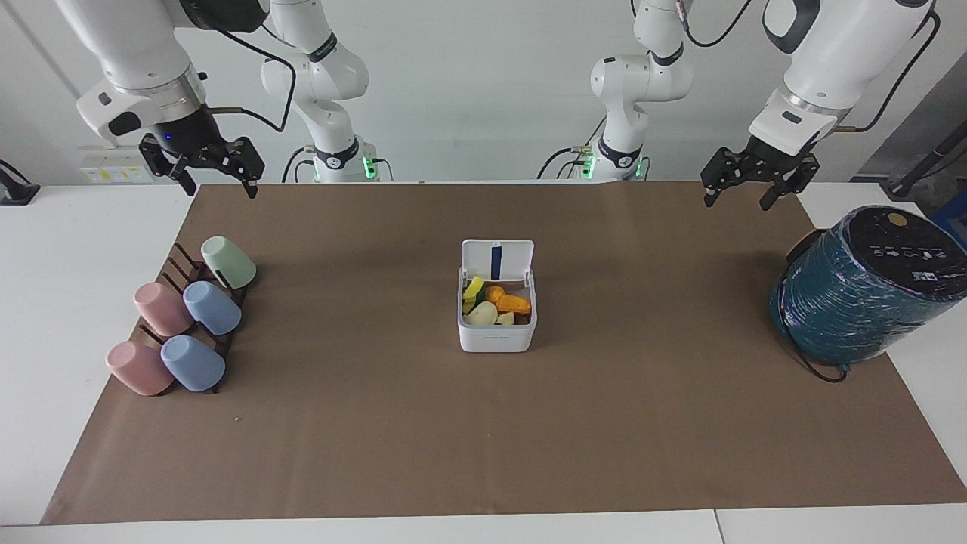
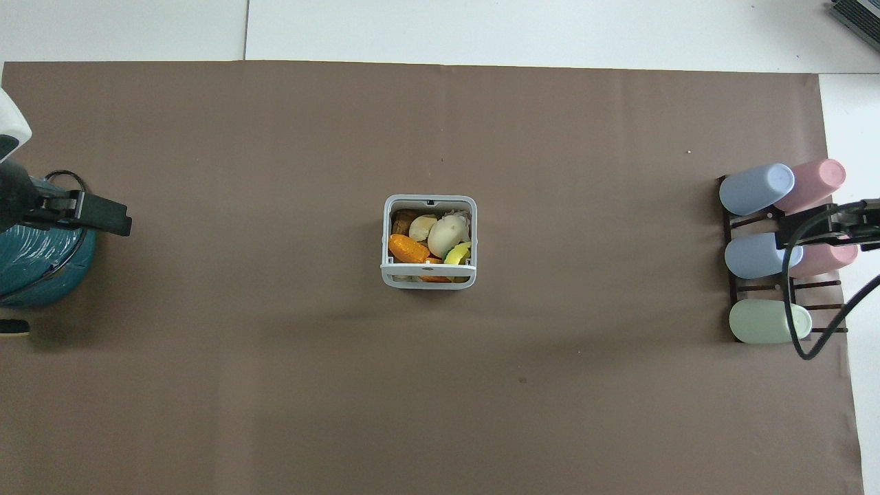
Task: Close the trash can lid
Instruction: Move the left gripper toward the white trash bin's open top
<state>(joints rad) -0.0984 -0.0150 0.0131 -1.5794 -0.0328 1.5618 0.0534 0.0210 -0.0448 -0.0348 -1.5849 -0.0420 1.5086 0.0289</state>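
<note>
The small white trash can stands in the middle of the brown mat, filled with orange, yellow and white toy food pieces. Its lid stands upright on the side nearer the robots, its blue strip showing. In the overhead view the trash can shows its open top and the lid is seen edge-on. My left gripper hangs open and empty in the air beside the teal cylinder, seen also in the overhead view. My right gripper hangs open and empty over the cup rack, seen also in the overhead view. Both are well away from the trash can.
A large teal wrapped cylinder with a black top stands at the left arm's end of the table. A dark rack holding several pastel cups lies at the right arm's end. The brown mat covers most of the white table.
</note>
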